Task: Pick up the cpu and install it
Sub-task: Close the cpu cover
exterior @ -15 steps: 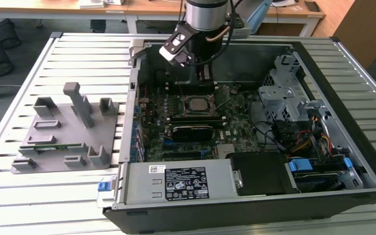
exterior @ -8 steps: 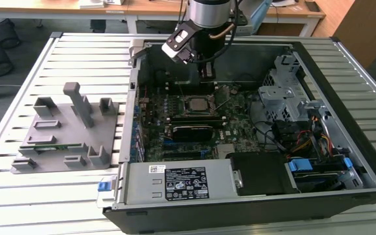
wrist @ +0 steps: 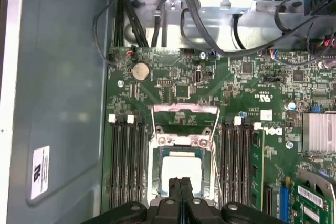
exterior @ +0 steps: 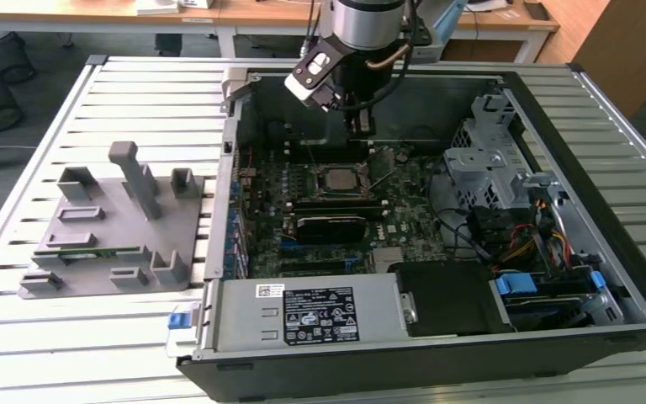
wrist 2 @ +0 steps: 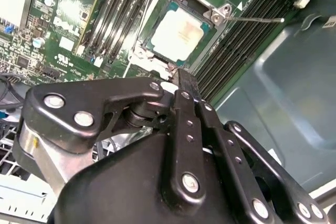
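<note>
Seen from the exterior view, an open black computer case (exterior: 413, 370) lies on a slatted metal tabletop (exterior: 132, 84), filling the side toward the exterior view's right. A grey plastic fixture (exterior: 121, 227) with upright posts sits near the tabletop's edge on the exterior view's left, with a long narrow green circuit strip (exterior: 87, 251) lying in it.

The arm's black hand (exterior: 360, 133) hangs inside the case over the green motherboard (exterior: 402, 194), on the side nearer the tabletop's far edge.

In both wrist views the hand (wrist 2: 181, 75) is closed, its two fingers pressed together with nothing between them.

The small flat square cpu (wrist 2: 177, 34) with a silvery-white metal top sits uncovered in the dark square socket (wrist 2: 140, 55) with a metal frame, in the middle of the board. Its top is pale, smooth and faintly warm-toned at the centre. A thin metal lever (wrist 2: 257, 19) sticks out beside the socket.

The first wrist view looks straight down the fingers: the closed hand (wrist: 180, 181) is poised over one edge of the cpu (wrist: 181, 165), with black memory slots (wrist: 126, 161) on either side and a round silver coin cell (wrist: 139, 71) farther along the board.
</note>
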Controlling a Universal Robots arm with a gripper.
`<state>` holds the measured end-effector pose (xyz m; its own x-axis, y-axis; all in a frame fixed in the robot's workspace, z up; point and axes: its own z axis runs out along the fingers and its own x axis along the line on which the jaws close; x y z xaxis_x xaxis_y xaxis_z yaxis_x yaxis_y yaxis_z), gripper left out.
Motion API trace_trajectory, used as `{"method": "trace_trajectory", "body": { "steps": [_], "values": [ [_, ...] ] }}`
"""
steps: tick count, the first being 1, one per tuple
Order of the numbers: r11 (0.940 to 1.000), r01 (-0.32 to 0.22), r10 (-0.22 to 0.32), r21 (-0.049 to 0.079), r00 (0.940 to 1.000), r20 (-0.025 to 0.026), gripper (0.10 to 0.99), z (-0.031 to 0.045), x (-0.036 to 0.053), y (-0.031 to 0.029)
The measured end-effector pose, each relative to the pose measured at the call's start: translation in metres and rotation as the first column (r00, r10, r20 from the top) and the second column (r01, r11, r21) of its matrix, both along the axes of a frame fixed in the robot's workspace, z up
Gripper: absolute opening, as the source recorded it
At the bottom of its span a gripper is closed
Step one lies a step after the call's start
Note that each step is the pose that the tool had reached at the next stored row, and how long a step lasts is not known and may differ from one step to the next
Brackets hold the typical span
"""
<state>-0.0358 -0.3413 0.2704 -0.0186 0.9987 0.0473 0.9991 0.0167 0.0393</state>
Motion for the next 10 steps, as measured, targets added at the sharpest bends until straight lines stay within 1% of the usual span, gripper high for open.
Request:
{"method": "trace_trajectory", "body": {
  "steps": [4, 10],
  "values": [
    [1.0000, 0.000, 0.000, -0.001, 1.0000, -0.0024, 0.106, 0.0000, 0.0033, 0.0000],
    [1.0000, 0.000, 0.000, -0.002, 0.9999, -0.0103, 0.106, -0.0001, 0.0106, 0.0000]
  ]
}}
